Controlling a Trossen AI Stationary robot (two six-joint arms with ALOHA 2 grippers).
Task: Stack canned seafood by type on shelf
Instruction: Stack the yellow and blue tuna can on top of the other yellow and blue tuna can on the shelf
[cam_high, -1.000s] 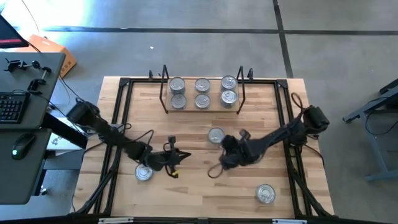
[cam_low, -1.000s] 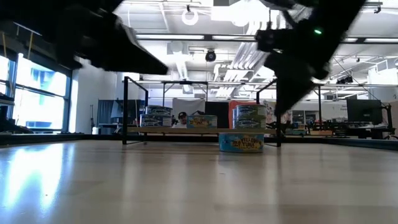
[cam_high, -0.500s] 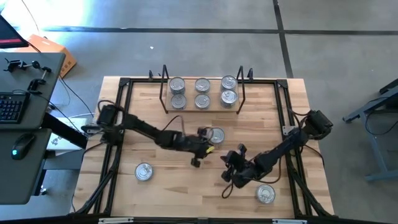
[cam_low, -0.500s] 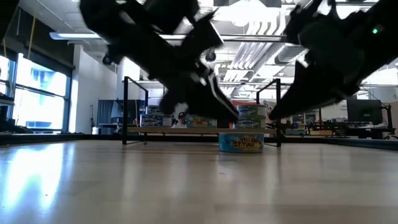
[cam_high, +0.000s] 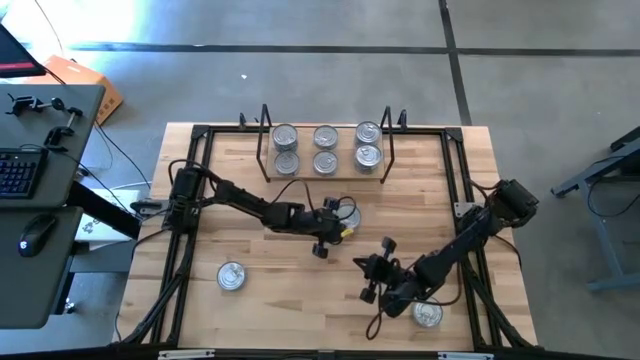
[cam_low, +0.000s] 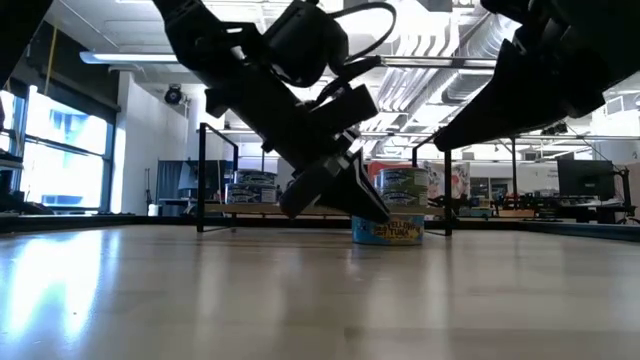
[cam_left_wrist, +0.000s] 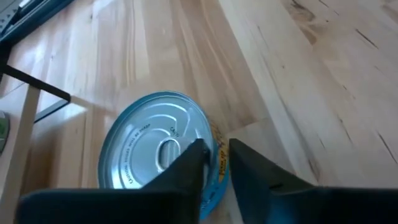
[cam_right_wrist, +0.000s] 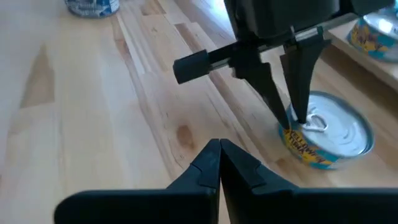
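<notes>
From above, we are seeing the shelf standing at the far side of the desk, with six tins in three pairs on its board; the left gripper is reaching across the middle of the desk and its fingers are pinching the near rim of a lone tin that is lying just in front of the shelf. Another tin is resting near the left front part of the desk, and a third tin is lying near the right front, partly under the right arm, whose right gripper is hovering over bare wood, well apart from the left one. At table height, we are looking at the left gripper coming down onto the edge of the yellow-and-blue labelled tin, with the shelf and its stacked tins behind it. Through the left wrist camera, we are watching the two dark fingers straddling the rim of the silver-lidded tin, one on the lid and one outside the wall. Through the right wrist camera, we are seeing the right gripper with its fingers pressed together and holding nothing, while farther off the left gripper is gripping the rim of the tin.
</notes>
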